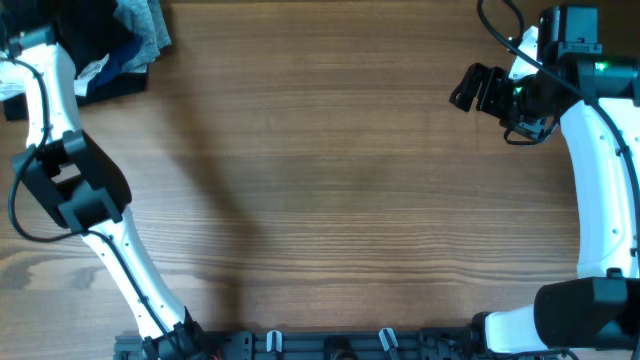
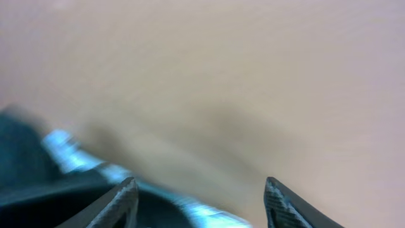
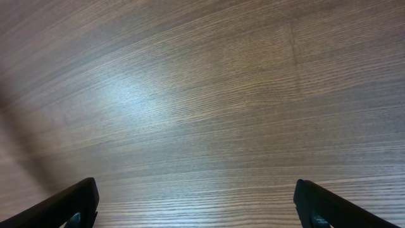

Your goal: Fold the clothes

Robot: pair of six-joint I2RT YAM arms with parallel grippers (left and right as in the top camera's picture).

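Fingers (image 2: 123, 202) of left gripper (image 2: 201, 197) stand apart, empty, beside the heap (image 1: 150, 30); right gripper (image 3: 196, 202) is spread wide, well apart from it. Black garment (image 1: 118, 84) lies on the heap, partly hidden. Whether it is folded cannot be told from here; if it is not, probably the folding is left.

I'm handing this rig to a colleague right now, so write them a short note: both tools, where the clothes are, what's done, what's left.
Left tool: fingers apart, nothing clearly gripped, above dark fabric; its view is blurred.
Right tool: wide open, empty, over bare table at the far right.
Black garment: at the far-left corner, lying with the heap of other garments.
Done: no garment is spread out mid-table; whether the black one is folded cannot be told from here.
Left: check it, and if it is not folded, probably pull it out onto the wood, flatten it and fold it.
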